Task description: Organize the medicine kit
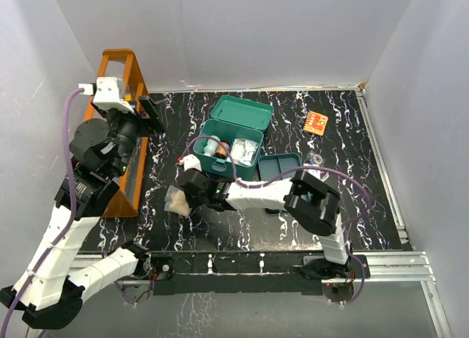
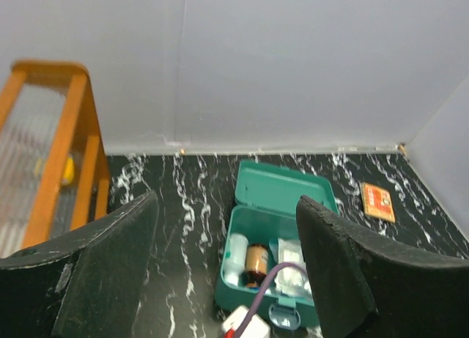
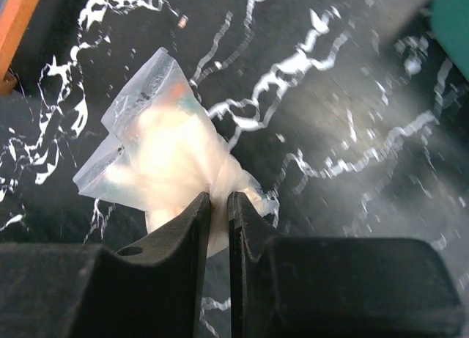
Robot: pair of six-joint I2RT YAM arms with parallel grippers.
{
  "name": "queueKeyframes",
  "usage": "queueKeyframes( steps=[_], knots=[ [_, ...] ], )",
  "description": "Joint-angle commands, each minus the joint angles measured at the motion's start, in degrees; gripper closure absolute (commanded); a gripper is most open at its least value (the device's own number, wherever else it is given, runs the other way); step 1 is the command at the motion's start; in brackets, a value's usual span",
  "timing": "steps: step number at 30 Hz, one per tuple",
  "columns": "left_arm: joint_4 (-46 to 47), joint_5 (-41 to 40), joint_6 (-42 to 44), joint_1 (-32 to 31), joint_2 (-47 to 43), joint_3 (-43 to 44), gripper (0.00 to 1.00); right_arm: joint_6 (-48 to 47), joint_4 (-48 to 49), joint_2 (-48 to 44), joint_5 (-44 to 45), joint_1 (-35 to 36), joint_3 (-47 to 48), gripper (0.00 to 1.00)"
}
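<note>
The medicine kit (image 1: 242, 112) stands open at the middle back, teal, its lid tipped away. Inside lie a white bottle (image 2: 236, 251), an amber bottle (image 2: 256, 260) and clear packets (image 2: 288, 268). Its teal tray insert (image 1: 282, 168) rests on the table to the right of the box. In front of the box and to its left, a clear plastic bag (image 3: 165, 155) of pale contents lies on the table, and my right gripper (image 3: 219, 202) is shut on its near corner. My left gripper (image 2: 227, 206) hangs open and empty above the table's left, facing the kit (image 2: 282, 185).
An orange wooden rack (image 1: 117, 67) runs along the left edge, right beside my left arm. A small orange packet (image 1: 316, 122) lies at the back right. White walls close in the black marbled table (image 1: 366, 206) on three sides.
</note>
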Motion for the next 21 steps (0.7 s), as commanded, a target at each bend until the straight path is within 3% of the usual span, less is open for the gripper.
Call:
queueKeyframes(
  steps=[1,5,7,12,16,21],
  knots=[
    [-3.3,0.0,-6.8,-0.1,1.0,-4.0,0.25,6.5,5.7,-10.5,4.8,0.0,-7.6,0.86],
    [-12.0,-9.4,-15.5,-0.1,1.0,-5.2,0.24,10.2,8.4,-18.7,5.6,-0.1,-16.2,0.86],
    [-14.2,-9.2,-18.2,-0.1,0.1,-6.9,0.24,11.9,9.0,-22.2,6.1,-0.2,-20.1,0.86],
    [-16.5,1.2,-24.4,-0.1,-2.4,-14.3,0.22,16.8,9.4,-29.1,8.7,-1.1,-25.4,0.86],
    [-12.3,11.9,-30.0,-0.1,-5.0,-21.3,0.16,21.7,9.4,-34.3,9.6,-2.5,-27.3,0.86],
    [-5.2,15.9,-33.8,-0.1,-7.6,-28.3,0.10,25.1,9.3,-40.5,10.4,-4.5,-27.6,0.86]
  ],
)
